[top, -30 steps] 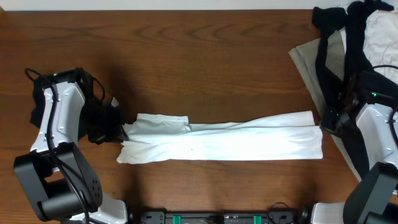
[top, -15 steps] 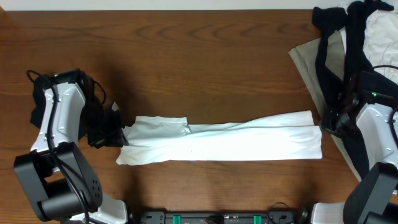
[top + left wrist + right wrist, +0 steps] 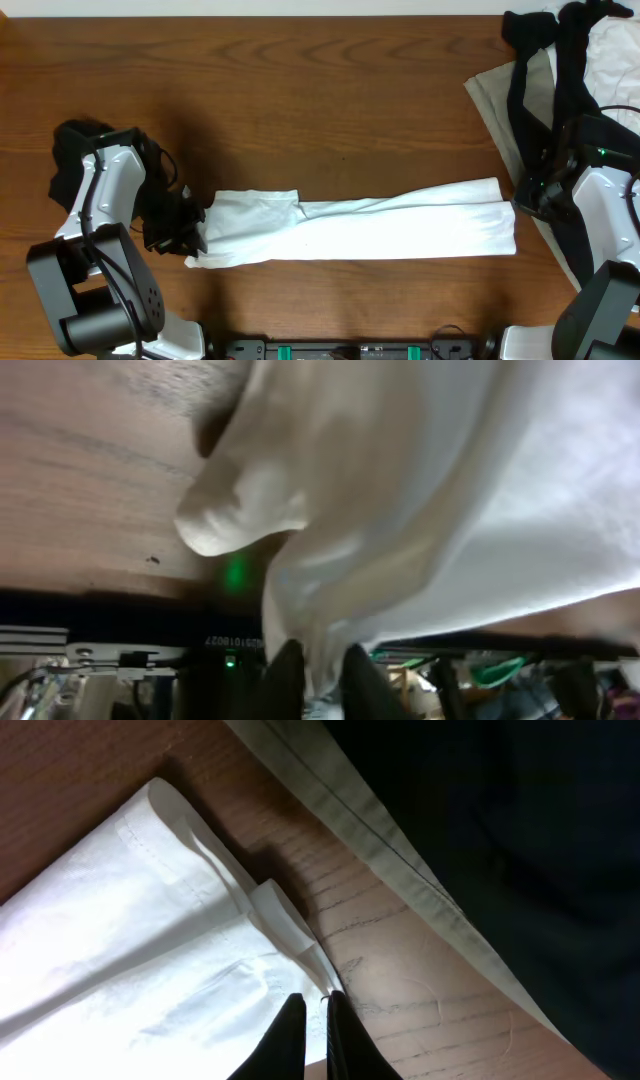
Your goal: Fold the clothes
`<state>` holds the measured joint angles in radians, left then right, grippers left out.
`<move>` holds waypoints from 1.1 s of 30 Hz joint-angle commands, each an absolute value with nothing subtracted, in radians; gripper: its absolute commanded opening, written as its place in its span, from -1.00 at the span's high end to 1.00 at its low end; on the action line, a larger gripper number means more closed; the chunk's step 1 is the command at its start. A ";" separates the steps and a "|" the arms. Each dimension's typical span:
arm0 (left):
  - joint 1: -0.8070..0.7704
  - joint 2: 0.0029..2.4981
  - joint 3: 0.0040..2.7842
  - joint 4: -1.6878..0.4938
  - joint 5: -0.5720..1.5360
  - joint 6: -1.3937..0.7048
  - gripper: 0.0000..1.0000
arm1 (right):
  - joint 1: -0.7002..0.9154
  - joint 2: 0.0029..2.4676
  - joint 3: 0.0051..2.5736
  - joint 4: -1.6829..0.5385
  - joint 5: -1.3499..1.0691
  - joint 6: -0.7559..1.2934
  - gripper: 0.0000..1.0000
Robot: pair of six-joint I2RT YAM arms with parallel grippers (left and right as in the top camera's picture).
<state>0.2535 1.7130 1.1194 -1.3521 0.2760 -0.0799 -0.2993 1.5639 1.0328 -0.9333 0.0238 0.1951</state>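
The white T-shirt (image 3: 380, 230) lies as a long narrow strip across the front of the wooden table (image 3: 330, 100). At the strip's left end, my left gripper (image 3: 192, 228) is shut on the cloth. In the left wrist view the T-shirt (image 3: 450, 490) bunches and hangs down between the dark fingers of that gripper (image 3: 322, 682). My right gripper (image 3: 516, 205) sits at the strip's right end. The right wrist view shows it (image 3: 312, 1030) pinched on the folded edge of the T-shirt (image 3: 150, 930), the jaws almost touching.
More clothes are heaped at the back right: a black piece (image 3: 560, 50), a beige piece (image 3: 500, 110) and a white piece (image 3: 615, 50). The beige hem (image 3: 380, 830) lies just beyond my right fingers. The table's front edge runs close under the strip.
My left gripper has moved toward the front edge, dragging the strip's left end with it. The right gripper has hardly moved.
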 commanded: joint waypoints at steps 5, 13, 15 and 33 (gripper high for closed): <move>0.258 1.704 1.121 -1.349 0.238 -0.108 0.45 | -0.305 1.545 1.034 -0.932 0.017 0.209 0.84; 0.257 1.635 1.224 -1.344 0.257 -0.126 0.79 | -0.305 1.545 1.034 -0.927 0.017 0.209 0.85; 0.250 1.596 1.226 -1.320 0.287 -0.125 0.88 | -0.305 1.545 1.034 -0.926 0.017 0.209 0.85; 0.108 1.577 0.876 -0.846 0.258 -0.224 0.87 | -0.305 1.545 1.034 -0.920 0.017 0.209 0.85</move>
<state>0.1085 1.5654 0.9253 -0.9115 0.3035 -0.1955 -0.2993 1.5639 1.0328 -0.9199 0.0189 0.1951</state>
